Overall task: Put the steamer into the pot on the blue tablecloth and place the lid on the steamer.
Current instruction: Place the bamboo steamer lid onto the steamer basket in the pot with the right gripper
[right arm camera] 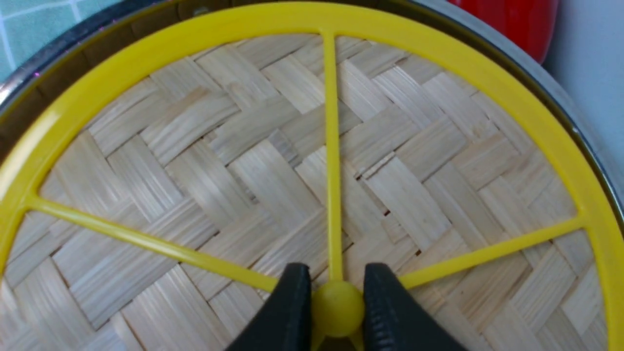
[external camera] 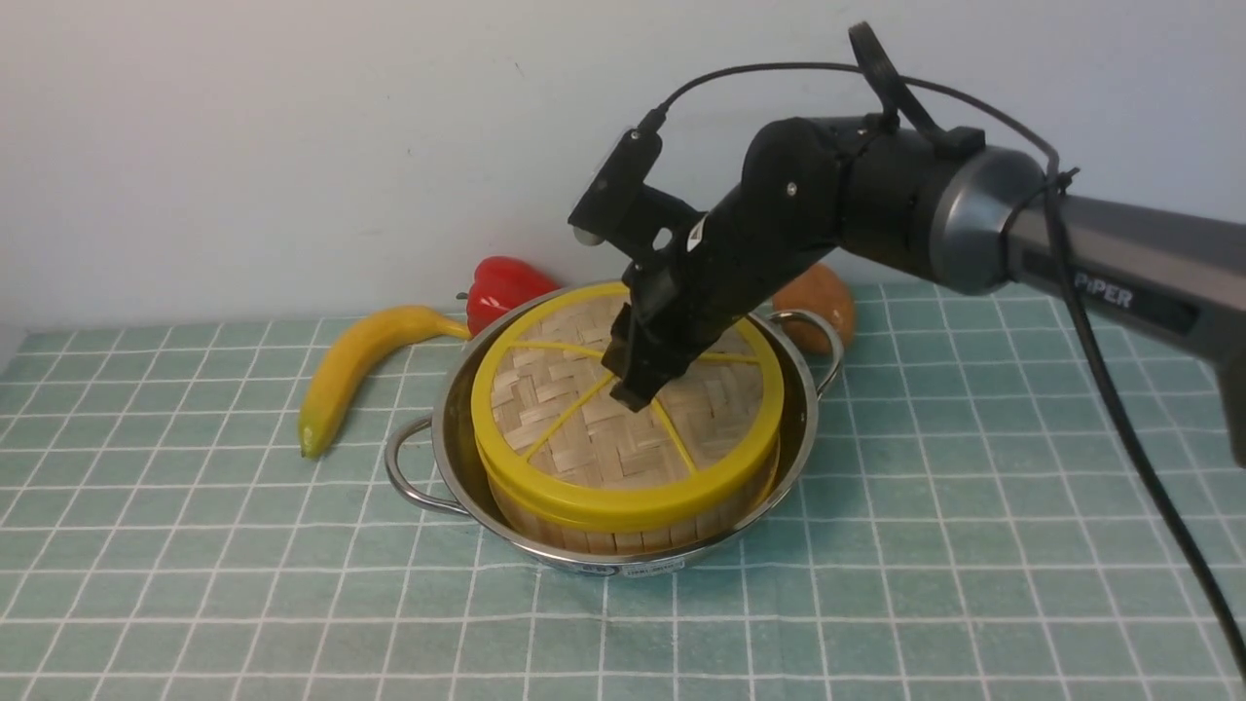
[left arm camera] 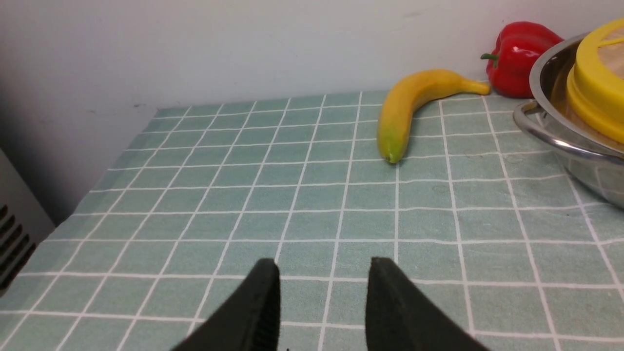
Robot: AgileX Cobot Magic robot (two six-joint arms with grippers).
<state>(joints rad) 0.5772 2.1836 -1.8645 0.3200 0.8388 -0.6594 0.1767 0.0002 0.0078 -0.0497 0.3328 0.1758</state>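
Observation:
The shiny steel pot (external camera: 450, 409) stands on the blue tablecloth (external camera: 195, 584). Inside it sits the steamer (external camera: 623, 534), of which only the bamboo side wall shows. The woven lid (external camera: 584, 428) with its yellow rim covers the steamer. My right gripper (external camera: 635, 387) reaches down onto the lid's centre. In the right wrist view its fingers (right arm camera: 292, 302) press both sides of the yellow knob (right arm camera: 338, 308), so the right gripper (right arm camera: 338, 292) is shut on it. My left gripper (left arm camera: 324, 273) hovers open over bare cloth, well to the left of the pot (left arm camera: 560, 141).
A yellow banana (external camera: 360, 360) lies left of the pot and a red pepper (external camera: 501, 287) stands behind it by the wall. A brown rounded object (external camera: 827, 297) sits behind the pot's right handle (external camera: 813, 331). The cloth's left edge (left arm camera: 97, 180) meets a drop.

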